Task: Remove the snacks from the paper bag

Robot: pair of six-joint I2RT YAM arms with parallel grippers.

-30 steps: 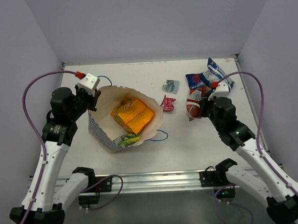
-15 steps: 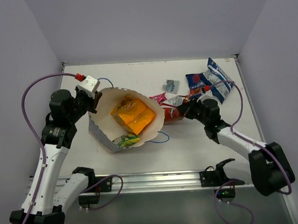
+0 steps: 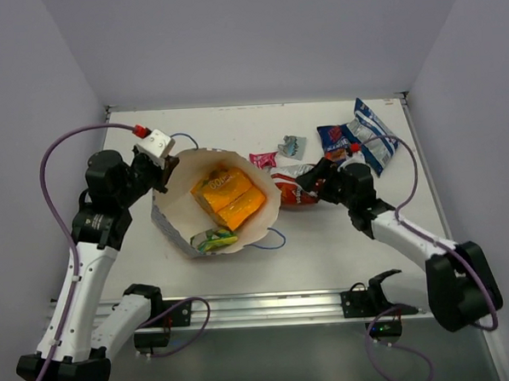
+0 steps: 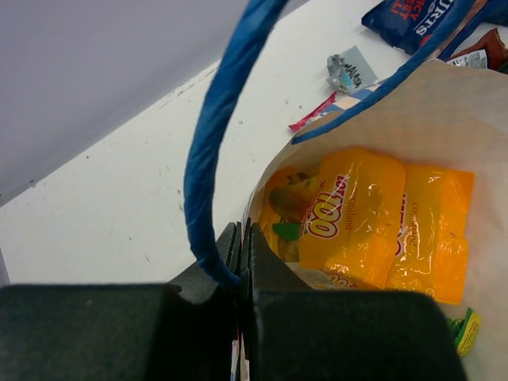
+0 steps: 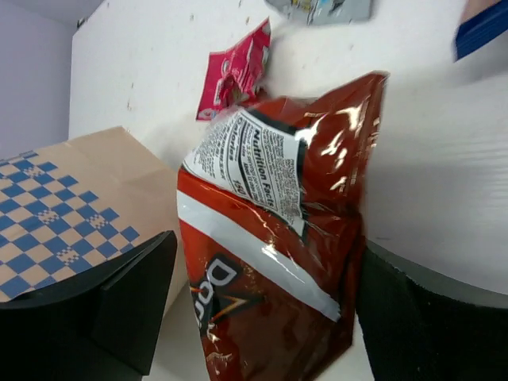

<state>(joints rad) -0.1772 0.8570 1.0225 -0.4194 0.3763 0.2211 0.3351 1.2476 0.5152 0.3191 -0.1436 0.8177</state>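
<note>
The white paper bag with its blue checkered band lies open at centre left. My left gripper is shut on its rim by the blue cord handle. Inside lie two orange snacks and a green one. A red-silver packet rests on the table against the bag's right side. My right gripper stands open around it, with a gap on its left. A tiny pink packet lies just behind.
A small silvery-teal packet lies behind the red one. A blue packet and a blue-white packet sit at the back right, near the table's right edge. Walls close the table on three sides.
My right gripper has swung left with the red-silver packet to the bag's side and opened. The pink packet has been pushed left and back. The left gripper has kept its grip.
</note>
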